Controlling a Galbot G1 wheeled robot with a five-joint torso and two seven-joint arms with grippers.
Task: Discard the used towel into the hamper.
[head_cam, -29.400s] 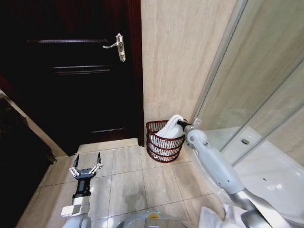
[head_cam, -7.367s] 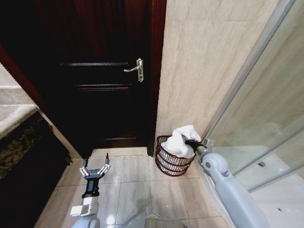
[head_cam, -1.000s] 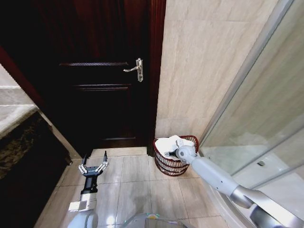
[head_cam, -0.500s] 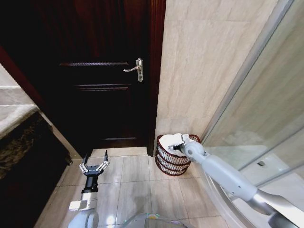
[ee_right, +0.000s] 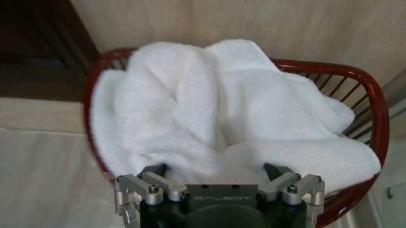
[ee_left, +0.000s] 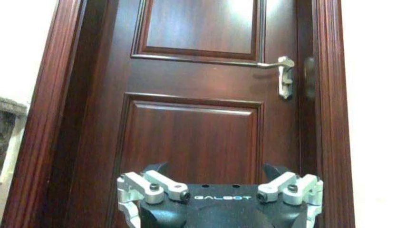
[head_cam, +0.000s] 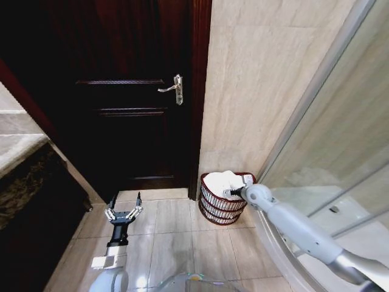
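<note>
Your towel [head_cam: 220, 184] already lies heaped in the hamper [head_cam: 222, 208], soft, light and floppy, so pinch any raised fold; right gripper [ee_right: 216, 176] above it and idle left gripper [head_cam: 123, 213] both show spread jaws.

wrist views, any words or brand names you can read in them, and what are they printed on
"GALBOT" in pale letters on the black body of the left gripper, which faces the dark reddish-brown wooden door.
"GALBOT" again on the black body of the right gripper, above the white terry towel in the reddish-brown wire hamper.
Nothing else carries readable text.
</note>
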